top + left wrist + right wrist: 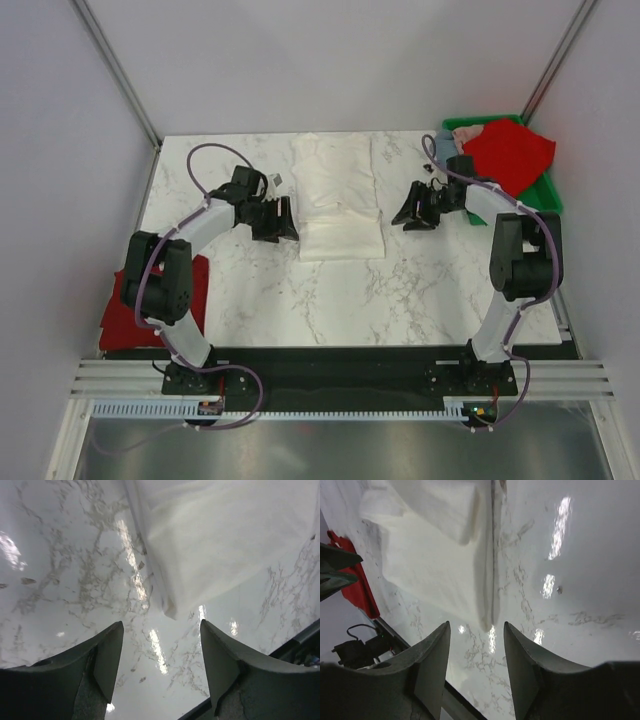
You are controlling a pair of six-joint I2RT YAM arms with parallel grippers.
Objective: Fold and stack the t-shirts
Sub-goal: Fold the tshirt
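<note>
white t-shirt (pixel 338 190) lying folded up mid desk (pixel 400 290), left tool (pixel 289 221) and right tool (pixel 406 209) both spread wide either side of it, holding nothing

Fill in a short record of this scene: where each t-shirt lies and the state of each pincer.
white t-shirt: middle of the table, folded into a long strip, near end looks doubled over
red t-shirt: draped over the green bin, far right
grey-blue t-shirt: at the bin, left of that red one
second red t-shirt: left table edge, beside the left arm
left pincer: open, empty, by the white t-shirt's near left corner
right pincer: open, empty, by its right side
</note>
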